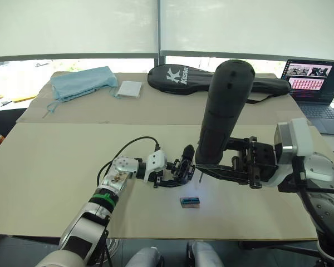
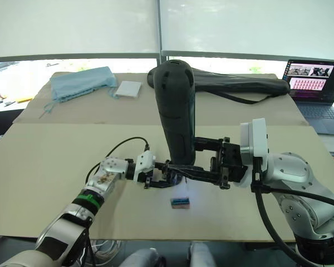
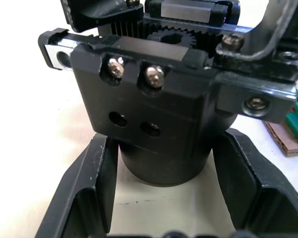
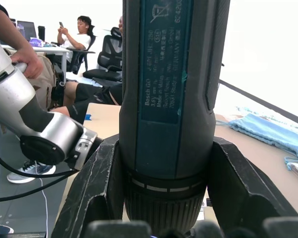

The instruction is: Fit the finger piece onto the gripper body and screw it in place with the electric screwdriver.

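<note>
My left gripper (image 1: 175,173) is shut on the gripper body (image 1: 183,164), low over the table's middle. In the left wrist view its round base (image 3: 164,166) sits between my fingers (image 3: 92,196), under a block with two screws and two empty holes. A black pointed finger (image 1: 187,152) sticks up from the body; I cannot tell whether it is the finger piece. My right gripper (image 1: 207,167) is shut on the electric screwdriver (image 1: 222,111), which stands nearly upright. Its thin bit (image 1: 200,178) points down right beside the body. The right wrist view shows its barrel (image 4: 166,99) clamped between both fingers.
A small green-and-brown box (image 1: 190,201) lies just in front of the body. At the back lie a black racket bag (image 1: 178,77), a blue cloth (image 1: 80,82) and a white pad (image 1: 128,89). A laptop (image 1: 314,80) stands at the far right. People sit behind, in the right wrist view.
</note>
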Controlling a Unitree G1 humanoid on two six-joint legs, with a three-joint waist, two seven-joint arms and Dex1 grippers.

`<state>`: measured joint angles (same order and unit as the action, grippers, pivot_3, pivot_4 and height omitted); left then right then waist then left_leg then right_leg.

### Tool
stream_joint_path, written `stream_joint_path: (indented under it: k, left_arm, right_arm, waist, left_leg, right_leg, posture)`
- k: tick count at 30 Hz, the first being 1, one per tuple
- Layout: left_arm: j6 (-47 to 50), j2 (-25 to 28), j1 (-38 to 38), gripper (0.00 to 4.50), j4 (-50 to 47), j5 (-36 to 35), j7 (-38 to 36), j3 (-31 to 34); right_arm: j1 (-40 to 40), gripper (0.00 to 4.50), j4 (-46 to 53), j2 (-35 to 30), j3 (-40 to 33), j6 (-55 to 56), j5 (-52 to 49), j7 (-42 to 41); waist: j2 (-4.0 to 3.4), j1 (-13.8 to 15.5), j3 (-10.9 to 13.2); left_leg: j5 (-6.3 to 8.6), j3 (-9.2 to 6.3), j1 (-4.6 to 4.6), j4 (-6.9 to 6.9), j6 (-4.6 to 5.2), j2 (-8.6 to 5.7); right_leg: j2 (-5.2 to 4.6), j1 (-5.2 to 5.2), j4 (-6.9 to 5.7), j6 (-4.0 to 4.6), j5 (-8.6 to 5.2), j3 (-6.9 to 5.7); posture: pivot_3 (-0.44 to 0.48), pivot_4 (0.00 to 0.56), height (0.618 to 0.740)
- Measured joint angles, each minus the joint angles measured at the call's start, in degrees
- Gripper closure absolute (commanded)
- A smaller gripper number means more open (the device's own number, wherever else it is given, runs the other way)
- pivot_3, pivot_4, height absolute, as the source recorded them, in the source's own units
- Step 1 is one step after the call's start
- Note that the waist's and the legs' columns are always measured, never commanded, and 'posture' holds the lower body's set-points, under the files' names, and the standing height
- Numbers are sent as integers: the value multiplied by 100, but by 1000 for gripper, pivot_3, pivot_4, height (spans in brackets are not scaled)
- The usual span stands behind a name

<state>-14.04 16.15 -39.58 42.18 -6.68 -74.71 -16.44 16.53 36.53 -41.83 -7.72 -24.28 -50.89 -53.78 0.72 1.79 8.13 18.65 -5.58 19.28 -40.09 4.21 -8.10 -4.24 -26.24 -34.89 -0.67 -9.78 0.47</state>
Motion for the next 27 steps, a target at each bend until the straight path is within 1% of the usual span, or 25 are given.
stream_joint_path:
  k: [2,5,7,8,9,10,14,16,19,22,27]
  left_arm:
    - [3,-6,-85,2231,133,0,-113,4]
    - [37,-23,-94,2231,154,2,-93,21]
    - [135,-25,-87,1153,103,11,-70,17]
    - [243,-8,-71,749,93,71,-37,7]
    - [300,11,-16,225,7,68,-11,30]
    - [311,21,27,105,-63,68,17,48]
    - [182,43,310,105,-344,51,244,195]
    - [208,143,572,105,-669,-24,260,271]
    - [491,273,932,105,-1210,-138,306,360]
    - [845,336,1257,105,-1769,-174,508,404]
    - [1382,329,1540,105,-2397,-143,926,385]
  right_arm:
    - [-2,2583,6,-2,0,-3,-2,3]
    - [-42,2583,14,-12,-2,-7,-6,26]
    - [-87,2583,29,-12,-3,-12,-25,62]
    - [-93,2583,46,-12,-5,-18,-59,95]
    - [-117,2583,85,-12,-26,-22,-121,134]
    - [-123,2583,127,-12,-45,-28,-166,162]
    - [-154,2583,256,-12,-66,-95,-242,216]
    - [-160,2583,267,-14,-69,-129,-260,229]
    - [-167,2583,267,-22,-82,-140,-267,262]
    - [-186,2583,267,-22,-90,-141,-270,269]
    - [-179,2583,267,-5,-89,-151,-276,390]
  waist:
    - [0,-10,0]
    - [0,-15,0]
    - [1,-15,0]
    - [0,-15,0]
    - [1,-26,0]
    - [0,-34,0]
    - [0,-57,0]
    - [0,-97,0]
    - [0,-110,0]
    - [0,-105,0]
    - [0,-89,0]
  left_leg:
    - [0,0,0,0,0,0]
    - [0,0,0,-1,1,0]
    - [0,0,0,-4,1,0]
    - [0,0,1,-5,1,0]
    - [0,0,0,-4,1,0]
    - [1,0,0,-3,1,0]
    - [0,0,-1,-1,1,1]
    - [1,1,-2,2,1,1]
    - [0,0,-2,5,1,1]
    - [0,1,-2,4,1,1]
    - [0,1,-1,4,1,1]
  right_leg:
    - [0,0,-1,0,0,0]
    - [0,0,-1,0,0,0]
    - [0,1,-2,0,0,1]
    - [0,1,-2,0,0,1]
    - [1,0,-3,0,0,2]
    - [0,-1,-4,0,0,2]
    - [2,-2,-4,0,0,3]
    - [2,-2,-4,0,0,6]
    - [4,-3,-5,0,0,5]
    - [4,-3,-4,0,0,5]
    - [3,-2,-3,0,0,5]
  posture:
    - [0,150,740]
    - [0,150,740]
    - [0,150,740]
    - [0,150,740]
    - [0,150,740]
    - [0,150,740]
    - [0,150,740]
    - [0,150,740]
    - [0,150,740]
    - [0,150,740]
    - [0,150,740]
